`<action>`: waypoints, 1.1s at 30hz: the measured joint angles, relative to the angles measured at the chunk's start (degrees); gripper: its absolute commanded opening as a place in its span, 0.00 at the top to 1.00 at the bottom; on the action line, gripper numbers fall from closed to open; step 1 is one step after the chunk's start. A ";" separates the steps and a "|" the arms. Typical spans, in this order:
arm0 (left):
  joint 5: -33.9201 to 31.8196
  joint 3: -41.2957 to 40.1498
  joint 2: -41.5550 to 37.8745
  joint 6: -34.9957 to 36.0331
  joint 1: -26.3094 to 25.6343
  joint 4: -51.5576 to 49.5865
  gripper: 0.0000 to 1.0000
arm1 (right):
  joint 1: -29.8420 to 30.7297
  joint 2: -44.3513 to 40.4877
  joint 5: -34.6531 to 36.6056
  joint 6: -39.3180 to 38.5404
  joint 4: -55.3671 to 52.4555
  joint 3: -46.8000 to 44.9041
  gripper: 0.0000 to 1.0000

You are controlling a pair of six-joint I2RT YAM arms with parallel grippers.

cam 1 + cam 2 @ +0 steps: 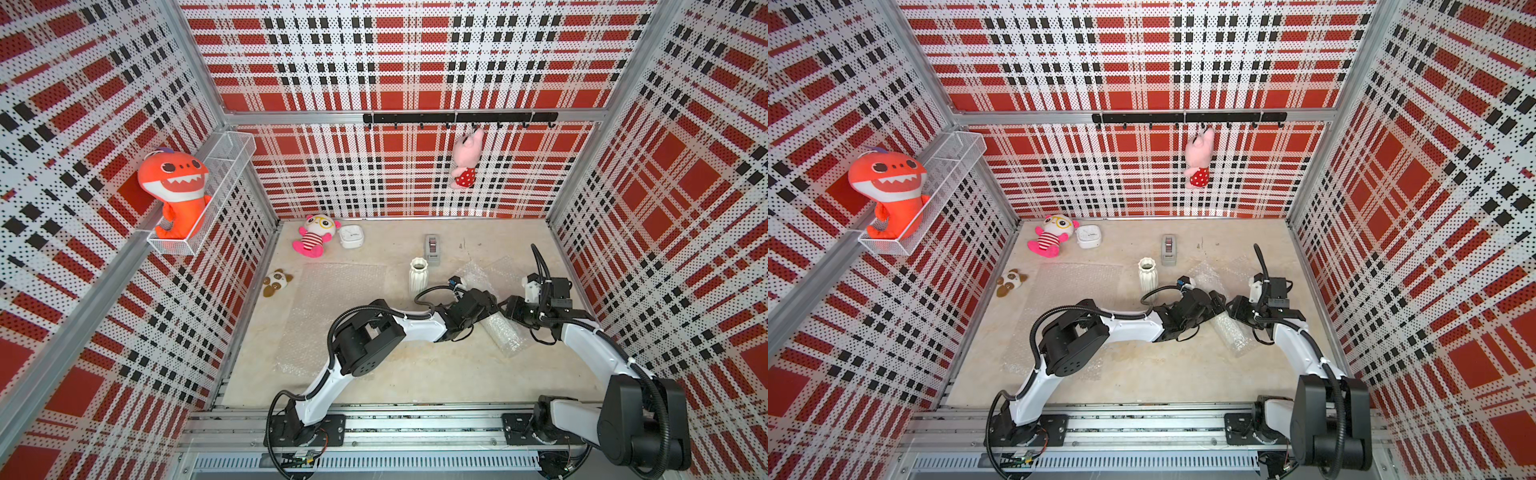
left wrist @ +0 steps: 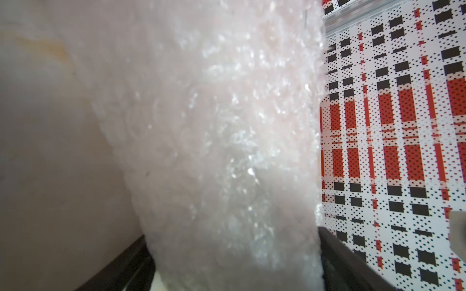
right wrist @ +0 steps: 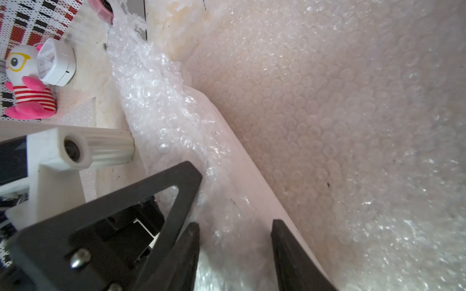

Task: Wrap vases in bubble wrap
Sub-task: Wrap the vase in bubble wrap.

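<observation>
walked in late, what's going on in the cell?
Both arms meet over a rolled bubble wrap bundle at the right of the table. The left gripper straddles it, jaws wide; the right gripper has wrap between its jaws. Whether either is squeezing is unclear. One vase stands bare near the middle, and a second sheet lies flat on the left.

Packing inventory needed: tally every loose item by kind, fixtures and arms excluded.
Plush toys: 4
White ribbed vases: 2, one rolled in wrap
Bubble wrap sheets: 2
Grey tape dispenser: 1
White rounded box: 1
Total: 10
</observation>
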 measured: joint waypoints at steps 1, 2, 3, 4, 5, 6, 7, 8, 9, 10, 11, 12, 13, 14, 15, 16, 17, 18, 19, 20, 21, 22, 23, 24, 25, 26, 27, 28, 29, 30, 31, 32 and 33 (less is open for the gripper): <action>0.00 -0.22 -0.17 0.31 0.04 0.00 0.05 | 0.13 -0.24 -0.39 0.52 0.39 -0.44 0.51; -0.02 -0.57 -0.44 0.74 0.13 0.00 0.05 | 0.33 -0.44 -0.76 1.18 0.87 -0.87 0.50; -0.04 -1.03 -0.81 1.22 0.17 0.00 0.04 | 0.70 -0.66 -1.31 1.88 1.49 -1.42 0.51; -0.13 -1.44 -1.16 1.57 0.20 -0.04 0.05 | 1.07 -0.81 -1.77 2.54 1.99 -1.90 0.51; -0.17 -1.70 -1.51 2.14 0.26 -0.35 0.04 | 1.31 -1.05 -2.14 3.15 2.43 -2.34 0.51; -0.17 -1.75 -1.81 2.62 0.33 -0.87 0.04 | 1.75 -1.31 -2.29 4.11 2.97 -2.73 0.51; -0.24 -1.86 -2.05 2.91 0.42 -1.27 0.04 | 2.36 -1.53 -2.23 4.94 3.43 -2.99 0.50; -0.26 -2.40 -2.54 3.21 0.48 -1.53 0.04 | 3.37 -1.81 -1.86 6.01 3.87 -3.32 0.50; -0.44 -3.19 -3.26 3.45 0.55 -1.73 0.04 | 4.70 -2.12 -1.46 7.17 4.42 -3.72 0.51; -0.44 -4.09 -4.02 3.74 0.74 -1.95 0.04 | 5.64 -2.34 -1.42 7.87 4.87 -4.04 0.51; -0.42 -5.05 -4.79 4.11 0.96 -2.23 0.04 | 6.71 -2.45 -1.66 8.94 5.49 -4.52 0.51; -0.39 -5.57 -5.27 4.44 1.16 -2.60 0.04 | 7.39 -2.54 -1.88 9.66 5.90 -4.87 0.50; -0.22 -5.64 -5.42 4.74 1.27 -2.86 0.04 | 7.76 -2.73 -1.77 10.08 6.12 -5.07 0.49; -0.11 -5.64 -5.44 5.05 1.31 -2.86 0.05 | 7.91 -2.97 -1.44 10.43 6.12 -5.20 0.48; 0.04 -5.64 -5.44 5.31 1.31 -2.84 0.05 | 8.00 -3.17 -1.11 10.64 5.97 -5.27 0.44; 0.17 -5.64 -5.44 5.60 1.31 -2.82 0.05 | 8.02 -3.28 -0.79 10.62 5.57 -5.25 0.43; 0.37 -5.64 -5.46 5.88 1.31 -2.80 0.05 | 8.07 -3.32 -0.33 10.47 4.79 -5.05 0.42; 0.70 -5.64 -5.46 6.16 1.36 -2.73 0.05 | 8.09 -3.43 0.22 10.16 3.82 -4.66 0.41; 0.96 -5.64 -5.46 6.36 1.42 -2.73 0.05 | 8.13 -3.58 0.66 9.86 3.08 -4.39 0.39; 1.27 -5.64 -5.46 6.67 1.46 -2.71 0.05 | 8.15 -4.13 1.38 9.44 1.62 -3.98 0.36; 1.55 -5.64 -5.46 6.99 1.49 -2.69 0.06 | 8.22 -4.74 1.99 9.03 0.37 -3.69 0.33; 1.81 -5.64 -5.46 7.19 1.53 -2.73 0.07 | 8.28 -5.81 2.89 8.33 -1.36 -3.39 0.31; 2.23 -5.64 -5.46 7.43 1.62 -2.69 0.08 | 8.39 -7.10 3.85 7.58 -3.48 -2.86 0.30; 2.62 -5.64 -5.46 7.56 1.73 -2.64 0.08 | 8.55 -8.15 4.72 7.02 -4.98 -2.40 0.29; 3.13 -5.64 -5.46 7.63 1.95 -2.54 0.08 | 8.81 -9.31 5.64 6.45 -6.82 -1.62 0.29; 3.52 -5.66 -5.46 7.76 2.05 -2.45 0.08 | 9.42 -10.45 6.78 6.01 -8.52 -0.68 0.29; 3.87 -5.66 -5.46 7.80 2.12 -2.38 0.08 | 10.16 -11.26 8.02 5.64 -9.90 0.13 0.29; 4.20 -5.66 -5.46 7.89 2.16 -2.38 0.09 | 11.30 -12.15 9.53 5.55 -11.28 0.98 0.30; 4.50 -5.66 -5.49 8.02 2.29 -2.38 0.09 | 12.63 -12.98 10.99 5.55 -12.50 1.66 0.31; 4.72 -5.66 -5.49 8.11 2.38 -2.34 0.09 | 14.05 -13.62 12.09 5.57 -13.35 2.12 0.31; 4.96 -5.66 -5.49 8.20 2.47 -2.32 0.09 | 15.74 -14.05 13.46 5.64 -14.21 2.60 0.33; 5.03 -5.68 -5.49 8.26 2.56 -2.34 0.09 | 17.31 -14.23 14.75 5.64 -15.04 3.08 0.35; 5.20 -5.75 -5.49 8.28 2.67 -2.19 0.10 | 18.47 -14.14 15.54 5.64 -15.78 3.52 0.36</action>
